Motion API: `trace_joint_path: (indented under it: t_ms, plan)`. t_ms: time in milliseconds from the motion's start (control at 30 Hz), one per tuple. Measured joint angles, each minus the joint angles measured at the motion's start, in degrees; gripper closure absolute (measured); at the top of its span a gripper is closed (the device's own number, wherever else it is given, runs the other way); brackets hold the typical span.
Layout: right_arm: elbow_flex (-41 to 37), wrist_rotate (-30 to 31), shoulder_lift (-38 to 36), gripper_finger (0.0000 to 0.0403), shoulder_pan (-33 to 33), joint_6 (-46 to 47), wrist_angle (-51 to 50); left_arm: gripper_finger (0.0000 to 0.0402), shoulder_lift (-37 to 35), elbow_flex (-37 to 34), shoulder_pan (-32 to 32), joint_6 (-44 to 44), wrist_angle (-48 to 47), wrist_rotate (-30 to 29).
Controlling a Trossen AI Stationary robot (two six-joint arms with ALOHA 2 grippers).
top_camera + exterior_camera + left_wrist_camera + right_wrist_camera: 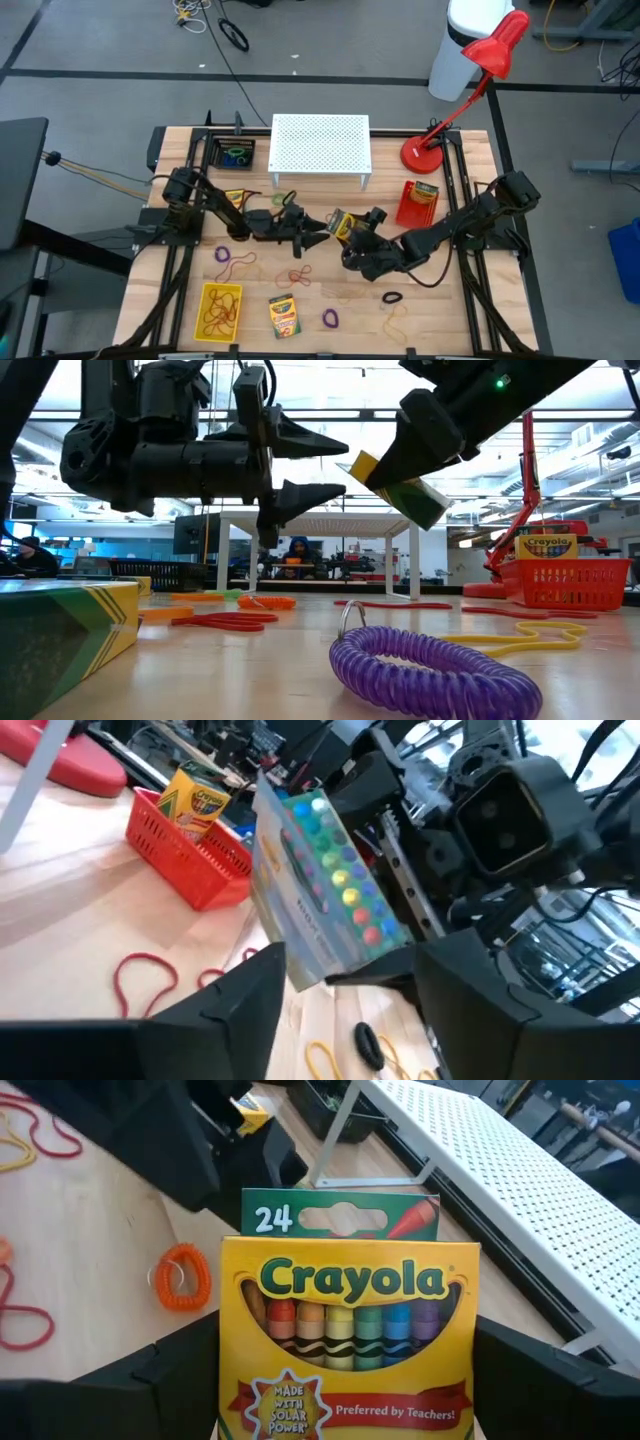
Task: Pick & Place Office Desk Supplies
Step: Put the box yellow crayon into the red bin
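Crayons fill our right wrist view: the crayon box [348,1330] sits between the right claw's [352,232] fingers, held tilted above the middle of the desk [450,310]. We judge this a handover in mid-air, since the left claw [318,232] faces it from just beside, its fingers spread and touching nothing. So the right claw grips the box by its narrow sides, and the left one is open and empty.

We think the red basket [417,203] is the likely goal, because another box already stands in it, near the lamp [470,80] base. It lies behind the right arm, with bare wood between, so a swing back looks free.

Edges matter more toward the white stand [320,145], whose front legs are near both claws. Below them lie an orange loop [183,1275], a purple loop [430,665] and red bands [225,620], all flat, so a level carry should clear them. A second box [284,315] waits at the near edge beside a yellow tray [199,300].
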Motion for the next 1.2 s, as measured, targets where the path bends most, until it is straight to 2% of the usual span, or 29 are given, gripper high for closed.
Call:
trace_joint_path:
  t_ms: [167,467,567,667,800,900,967,1067,1200]
  plan:
    - [0.00,-0.02,0.00,0.0056,0.04,-0.91,0.05,0.0234,0.00,0.05,0.73,-0.04,0.90,-0.33]
    - [0.00,-1.44,0.00,0.0056,0.02,-1.30,0.23,0.0378,0.00,0.05,1.12,-0.06,1.92,1.52]
    - [-0.02,-1.63,0.00,0.0056,0.04,-1.32,0.26,0.0392,0.00,0.03,1.12,-1.06,1.90,2.13]
    - [-0.02,-2.97,0.00,0.0056,0.00,-1.30,0.25,0.0362,0.00,0.03,1.39,-1.96,1.88,3.80]
    - [-0.02,-3.72,0.00,0.0056,0.00,-2.44,0.00,0.0286,-1.97,0.05,2.28,-3.85,-0.50,7.18]
    - [-0.02,-4.32,0.00,0.0056,-0.02,-3.16,0.00,0.0227,-5.00,0.05,3.10,-3.91,-5.80,8.42]
    - [-0.02,-4.82,0.00,0.0056,-0.02,-4.12,0.01,0.0192,-7.52,0.17,3.75,-3.91,-11.40,8.37]
    - [-0.02,-4.97,0.00,0.0056,-0.04,-4.82,0.03,0.0149,-11.18,2.42,4.59,-3.81,-25.39,8.45]
    - [-0.09,-6.10,0.01,0.0056,-1.13,-5.79,-0.02,0.0118,-13.07,9.18,4.88,-2.65,-41.35,10.80]
